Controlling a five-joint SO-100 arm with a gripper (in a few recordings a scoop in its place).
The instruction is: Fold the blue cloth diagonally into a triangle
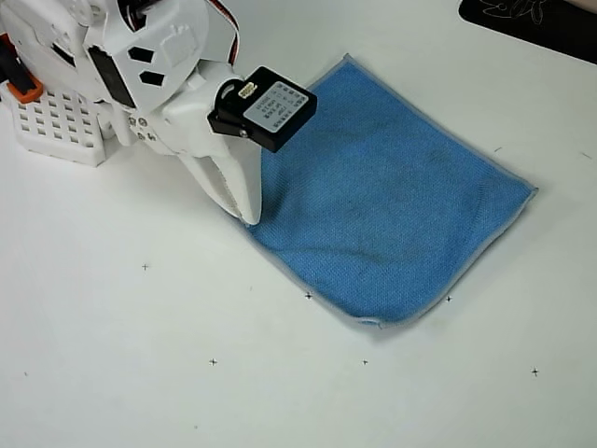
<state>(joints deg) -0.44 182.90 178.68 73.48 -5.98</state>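
The blue cloth [387, 205] lies flat and spread out on the white table, a bright-blue square with pale grey edging, turned so its corners point up, right and down. My white gripper [248, 217] reaches in from the upper left. Its fingertips press down at the cloth's left corner, which is hidden under the fingers. The two fingers [229, 182] lie together as one narrow wedge with no gap, shut on that corner. A black wrist camera module [264, 109] sits above the fingers and covers part of the cloth's upper-left edge.
The arm's white perforated base [56, 126] stands at the far left. A black mat [536, 21] fills the top right corner. Small cross marks [213, 361] dot the bare white table in front of and to the right of the cloth.
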